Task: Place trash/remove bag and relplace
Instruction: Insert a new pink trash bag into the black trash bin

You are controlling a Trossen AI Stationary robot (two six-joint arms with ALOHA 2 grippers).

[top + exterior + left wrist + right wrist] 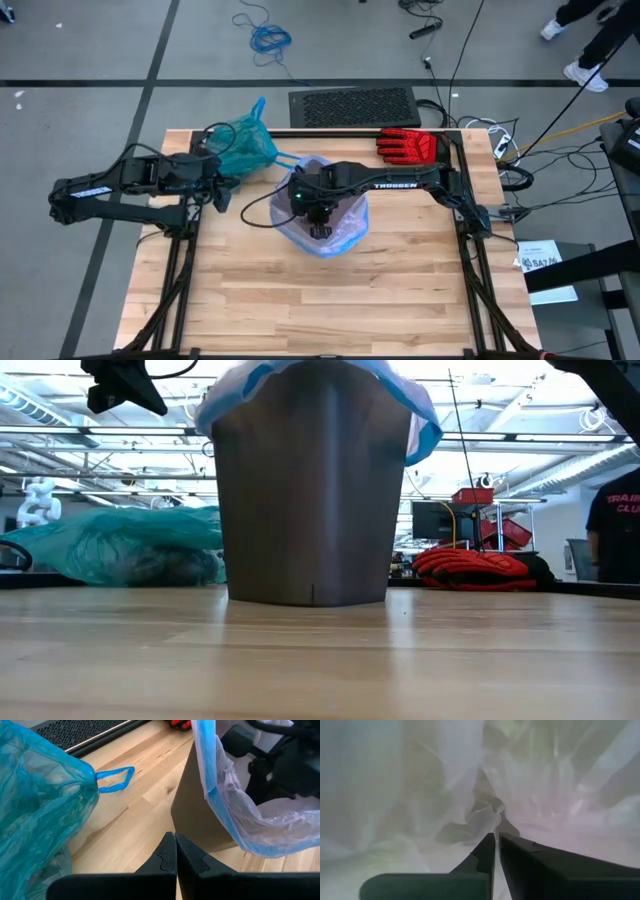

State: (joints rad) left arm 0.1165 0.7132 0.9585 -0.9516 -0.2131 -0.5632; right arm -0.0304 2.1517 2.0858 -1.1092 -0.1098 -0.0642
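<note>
A red-and-black glove (408, 145) lies at the table's (330, 300) upper right. A dark bin (308, 510), lined with a pale lilac bag (335, 232), stands mid-frame. Above, a black mat (353, 105) and blue cable (268, 38) lie on the floor.

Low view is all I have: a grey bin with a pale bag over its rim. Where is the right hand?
Observer: The right hand is down inside the grey bin's pale pink-lilac translucent liner.
Operator: Does it hold the liner?
Observer: Its fingers are nearly shut, with a fold of liner just beyond their tips; a grip I cannot confirm.
Operator: And the left hand?
Observer: The left hand, shut and empty, hangs between the tied teal plastic bag and the bin.
</note>
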